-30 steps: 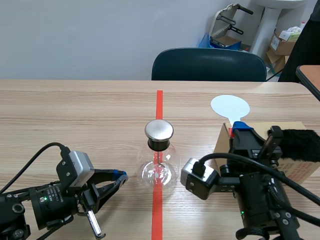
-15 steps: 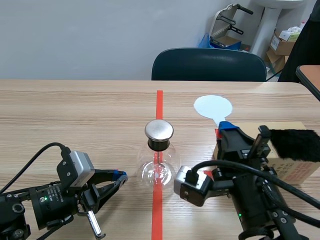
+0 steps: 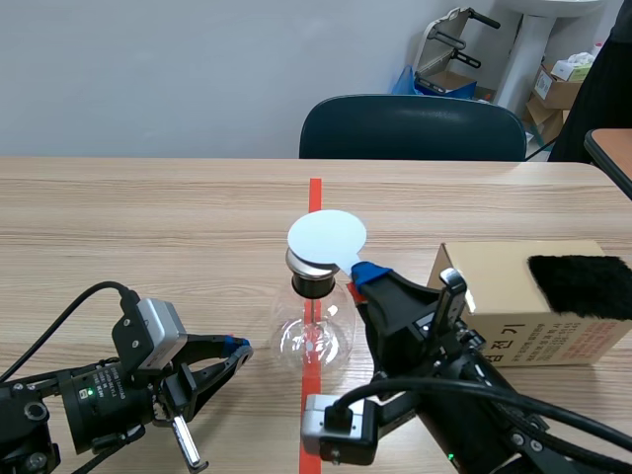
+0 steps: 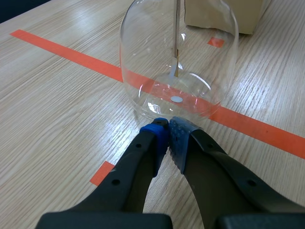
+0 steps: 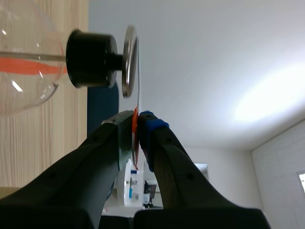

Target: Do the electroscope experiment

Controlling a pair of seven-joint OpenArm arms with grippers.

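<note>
While the left gripper (image 4: 167, 130) rests empty, pads together, beside the electroscope flask (image 3: 313, 338) at table centre, the right gripper (image 3: 363, 273) pinches the white disc (image 3: 326, 237) just over the metal cap (image 5: 128, 62). Step, prob.: presenting disc to cap; next needs light, steady contact w/o tipping glass.

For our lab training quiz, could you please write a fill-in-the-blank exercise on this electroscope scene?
1. The right gripper is ____ on the handle of the white disc.
2. The left gripper, fingers together beside the glass flask, holds ____.
3. The black fur lies on ____ of the cardboard box.

Missing words: shut; nothing; top.
</note>
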